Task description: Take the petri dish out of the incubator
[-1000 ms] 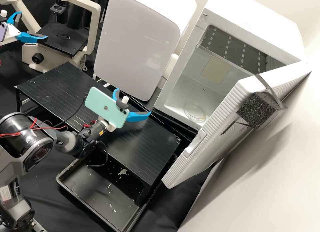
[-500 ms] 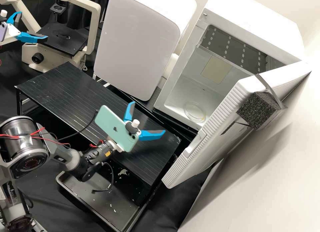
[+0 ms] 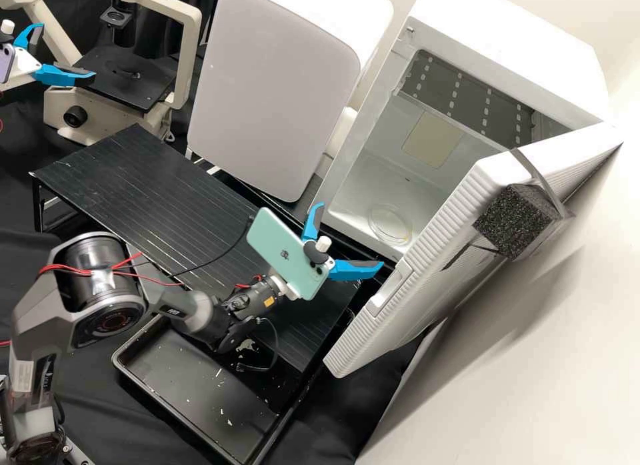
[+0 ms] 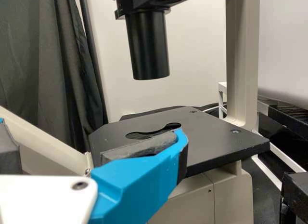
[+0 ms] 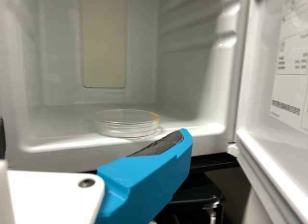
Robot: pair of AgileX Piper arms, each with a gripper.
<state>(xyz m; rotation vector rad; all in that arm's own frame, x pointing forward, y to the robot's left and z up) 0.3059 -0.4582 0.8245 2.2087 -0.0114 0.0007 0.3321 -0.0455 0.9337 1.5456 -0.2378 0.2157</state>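
The clear petri dish (image 3: 391, 223) lies flat on the floor of the white incubator (image 3: 513, 58), whose door stands open. My right gripper (image 3: 351, 237) is just outside the opening, fingers apart with nothing between them. In the right wrist view, the petri dish (image 5: 126, 124) rests near the front lip of the chamber, beyond my right gripper (image 5: 94, 137), untouched. At the upper left of the high view, my left gripper (image 3: 67, 53) is open and empty beside the microscope. The left wrist view has my left gripper (image 4: 90, 135) in front of the microscope's black stage.
The ribbed incubator door (image 3: 427, 278) with a black foam block (image 3: 513, 218) stands to the right of my right gripper. Beneath the right arm are a black slatted shelf (image 3: 160, 191) and a dark tray (image 3: 193, 378). A closed white appliance (image 3: 273, 91) stands left of the incubator.
In the high view, my right gripper has moved right and somewhat downward across the slatted shelf to the incubator's opening, staying open. The left arm and the dish have kept still.
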